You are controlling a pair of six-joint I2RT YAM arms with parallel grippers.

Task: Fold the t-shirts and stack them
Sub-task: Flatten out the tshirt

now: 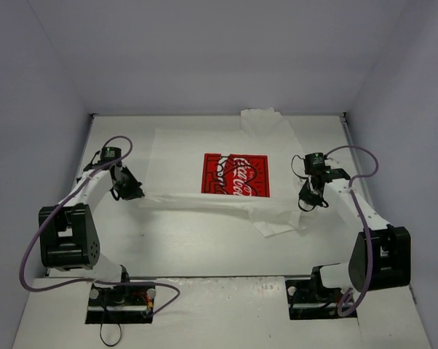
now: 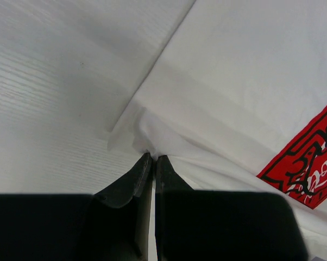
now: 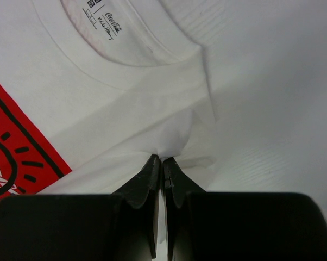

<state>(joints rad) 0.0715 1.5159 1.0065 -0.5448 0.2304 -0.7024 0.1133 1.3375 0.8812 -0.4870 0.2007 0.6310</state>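
One white t-shirt [image 1: 204,156] with a red square chest print [image 1: 236,174] lies spread on the table, its near edge lifted off the surface. My left gripper [image 1: 135,193] is shut on the shirt's near-left edge; in the left wrist view the cloth [image 2: 218,92] bunches at the closed gripper [image 2: 153,157]. My right gripper [image 1: 308,200] is shut on the shirt's near-right part by the collar; the right wrist view shows the neck label [image 3: 106,27] and cloth pinched at the gripper [image 3: 162,159]. A sleeve [image 1: 281,222] hangs down near the right gripper.
The white table [image 1: 204,247] is boxed in by grey walls at left, right and back. The other sleeve [image 1: 264,118] reaches the table's back edge. The arm bases [image 1: 121,297] stand at the near edge.
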